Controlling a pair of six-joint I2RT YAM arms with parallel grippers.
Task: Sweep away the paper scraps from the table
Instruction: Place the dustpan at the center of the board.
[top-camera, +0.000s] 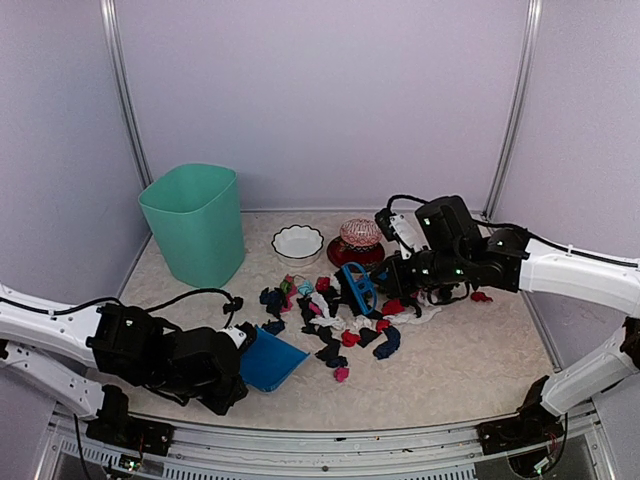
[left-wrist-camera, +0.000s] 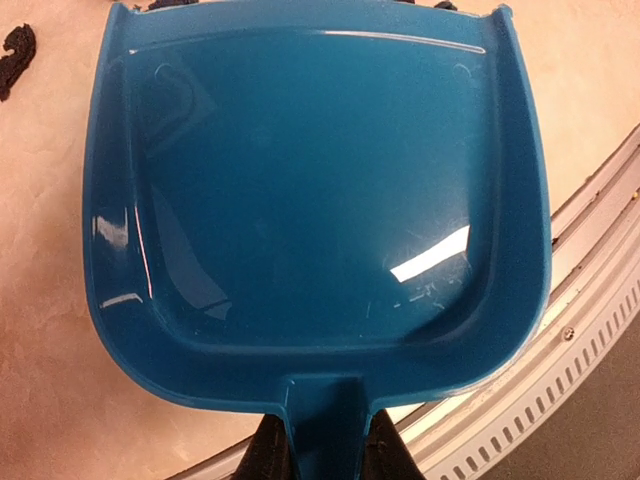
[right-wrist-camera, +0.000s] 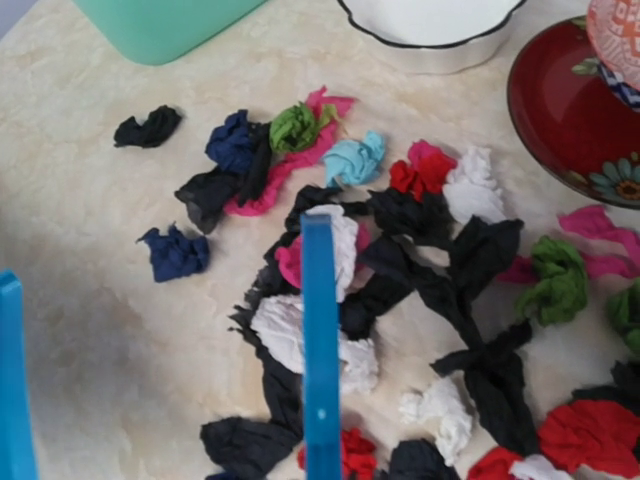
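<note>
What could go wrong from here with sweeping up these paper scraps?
The paper scraps lie close to the red plate and white bowl, so the brush might knock those. The dustpan is at the pile's near-left, so scraps could be pushed past it. One red scrap lies apart on the right and may be missed.

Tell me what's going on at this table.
Two robot arms are sweeping up paper scraps. The left gripper grips the blue dustpan by its handle. The pan is held above the table near the front edge, its mouth toward the pile, and it is empty. The right gripper holds the small blue brush at the far side of the scraps, which lie scattered mid-table. None is in the pan yet.
</note>
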